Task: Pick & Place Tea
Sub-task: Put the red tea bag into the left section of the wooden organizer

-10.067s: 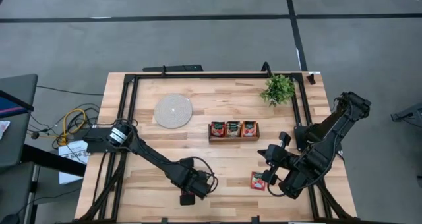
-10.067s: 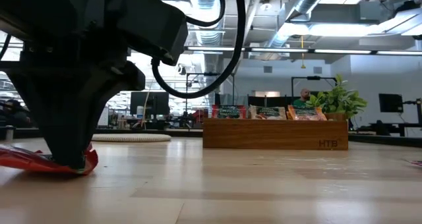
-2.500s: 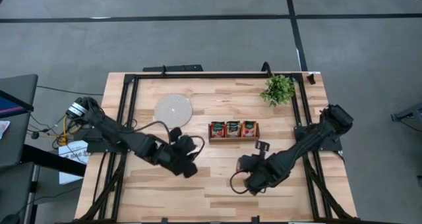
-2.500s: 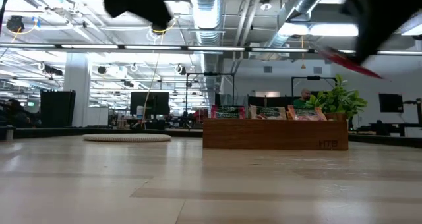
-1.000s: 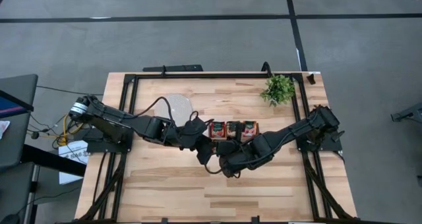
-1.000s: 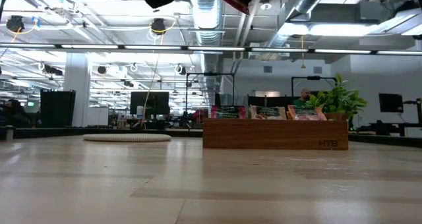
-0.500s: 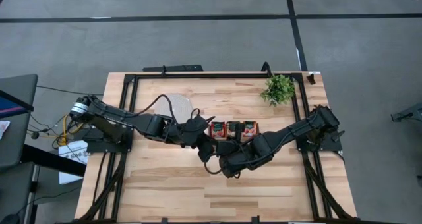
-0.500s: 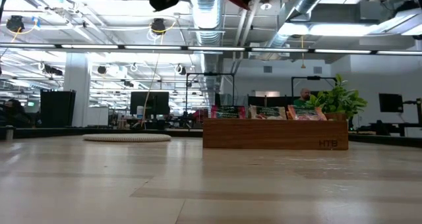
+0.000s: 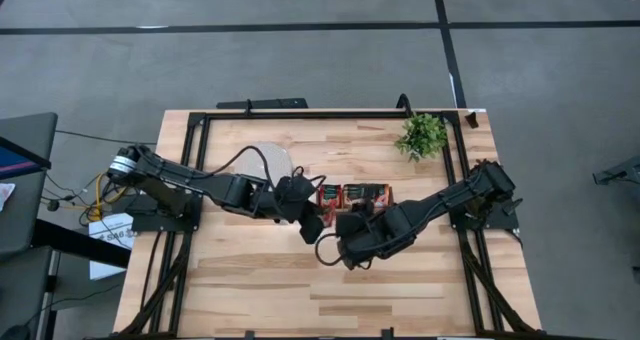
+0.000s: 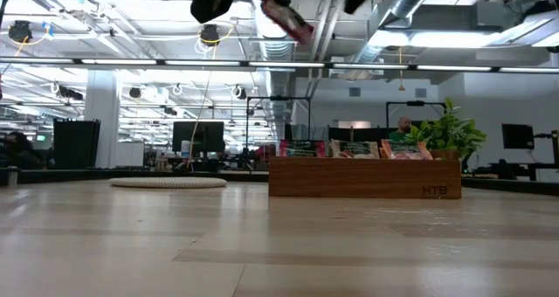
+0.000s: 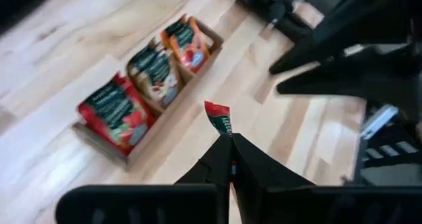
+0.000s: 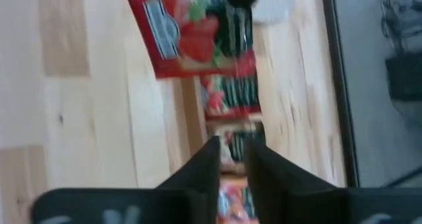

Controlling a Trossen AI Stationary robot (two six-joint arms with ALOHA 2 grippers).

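High above the table's middle, my left gripper [image 11: 231, 145] is shut on one red tea sachet [image 11: 219, 117], which also shows in the right wrist view [image 12: 191, 33] and in the low view [image 10: 286, 19]. My right gripper [image 12: 232, 155] stands just beside it, open by a small gap with nothing between its fingers. In the high view my left gripper [image 9: 312, 223] and right gripper [image 9: 340, 238] meet just in front of the wooden tray [image 9: 355, 213]. The tray holds more tea sachets [image 11: 155, 69] standing upright in its three compartments. My left gripper pinches the red sachet between its two fingers at the edge by its dark band [image 12: 239, 16]. Seen along the fingers, the sachet stands edge-on and its free corner [image 11: 216, 109] sticks out past the fingertips. It slants down below the gripper, clear of table and tray.
A round grey-white disc [image 9: 262, 165] lies at the far left of the tray, and a small green plant [image 9: 422, 135] stands at the far right corner. Black frame rails [image 9: 195, 170] run along the table's sides. Bare wood lies toward the near edge.
The red sachet has passed from my right gripper to my left: the left has taken hold of it and the right has let go and stands apart. The sachet has tipped and now slants downward below the left gripper. My left gripper has risen, and both arms have moved closer together.
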